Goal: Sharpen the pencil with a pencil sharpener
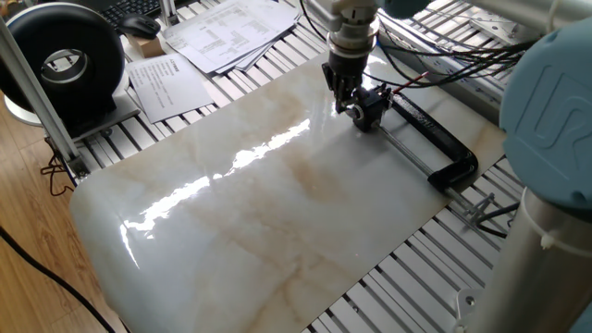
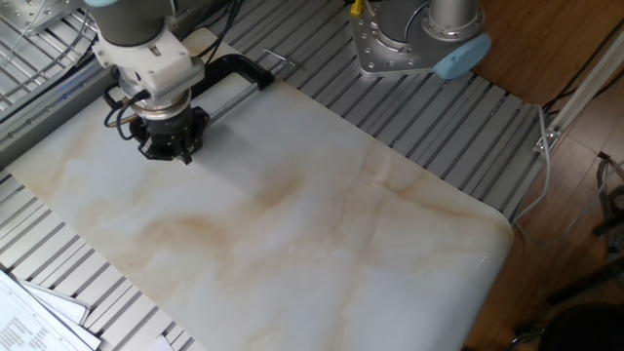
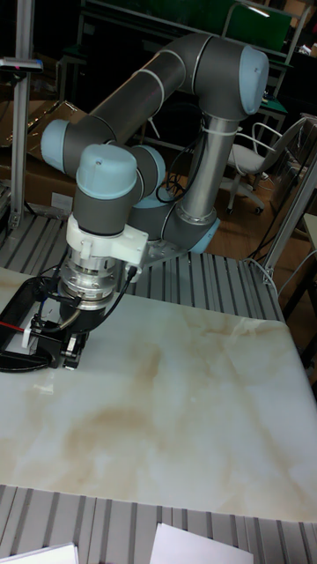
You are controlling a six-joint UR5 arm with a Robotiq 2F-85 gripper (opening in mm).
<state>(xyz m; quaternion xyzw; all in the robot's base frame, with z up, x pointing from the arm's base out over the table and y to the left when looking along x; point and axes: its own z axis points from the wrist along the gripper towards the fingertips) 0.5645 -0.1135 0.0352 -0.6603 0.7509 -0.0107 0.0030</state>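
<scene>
The pencil sharpener (image 1: 372, 108), small and black with a silvery face, sits at the far edge of the marble board (image 1: 259, 222). It rests against the bar of a long black clamp (image 1: 435, 139). My gripper (image 1: 343, 98) points down just left of the sharpener, almost touching it, with its fingers drawn together. In the other fixed view my gripper (image 2: 174, 151) hides the sharpener. The tall fixed view shows my gripper (image 3: 72, 351) low over the board's left edge. The pencil is hidden; I cannot make it out between the fingers.
Papers (image 1: 217, 32) and a black round device (image 1: 65, 60) lie beyond the board's left side. Cables (image 1: 435, 60) run behind the clamp. My arm's base (image 2: 419, 39) stands on the slatted table (image 2: 468, 127). The rest of the marble board (image 2: 292, 224) is bare.
</scene>
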